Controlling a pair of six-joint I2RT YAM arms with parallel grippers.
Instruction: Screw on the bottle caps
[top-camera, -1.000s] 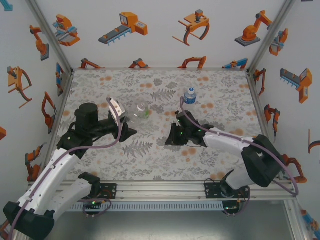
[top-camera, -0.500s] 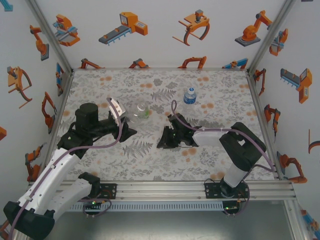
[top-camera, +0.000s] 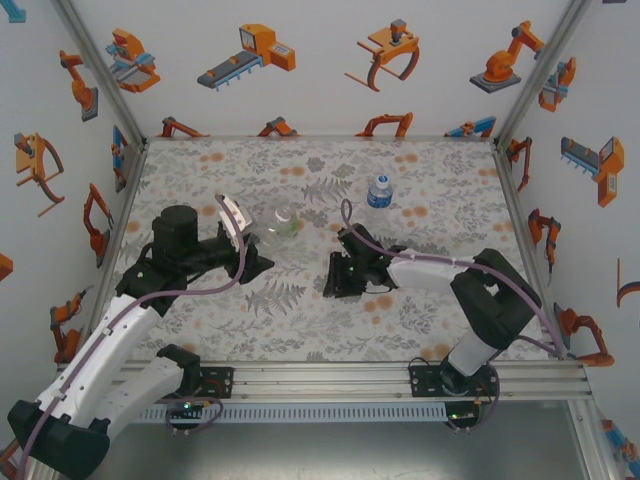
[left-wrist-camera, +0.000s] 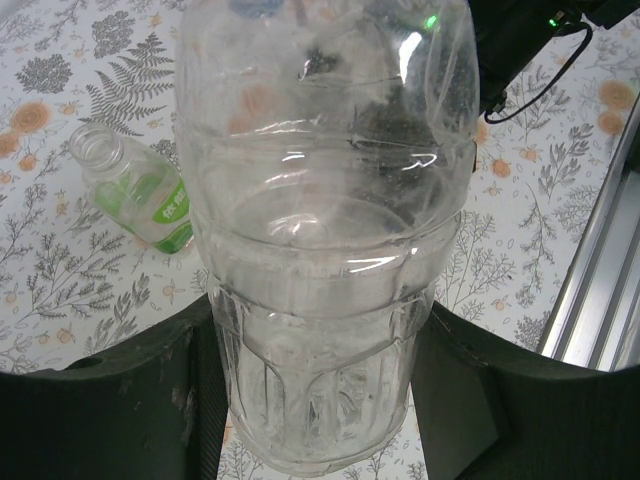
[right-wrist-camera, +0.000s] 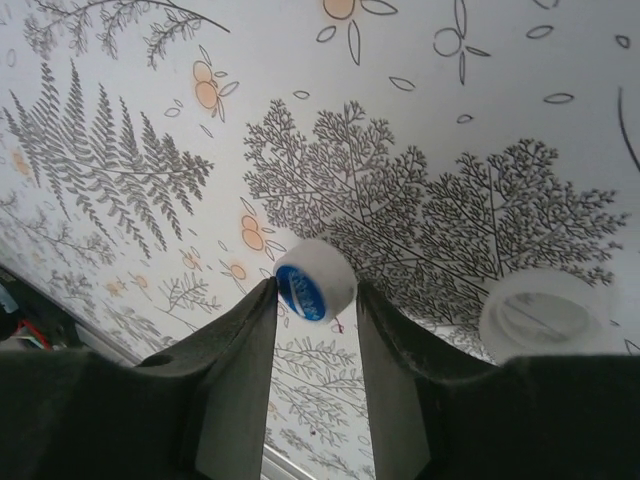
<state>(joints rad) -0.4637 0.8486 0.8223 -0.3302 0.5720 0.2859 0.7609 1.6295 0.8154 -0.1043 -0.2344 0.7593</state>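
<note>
We are fetching a cap: right of the bottle clamped by the left gripper, it sits between the right gripper's jaws, whether pinched we cannot tell. Next: pinch firmly, lift.

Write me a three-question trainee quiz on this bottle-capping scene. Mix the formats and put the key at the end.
1. True or false: the green-labelled clear plastic bottle on the table already wears a cap.
2. What does the left gripper hold?
A) a loose white cap
B) the large colourless clear plastic bottle
C) nothing
3. Fill in: the small white round cap with blue print sits ___ the fingertips of the right gripper.

Key: 1 false, its neck is open; 2 B; 3 between.
</note>
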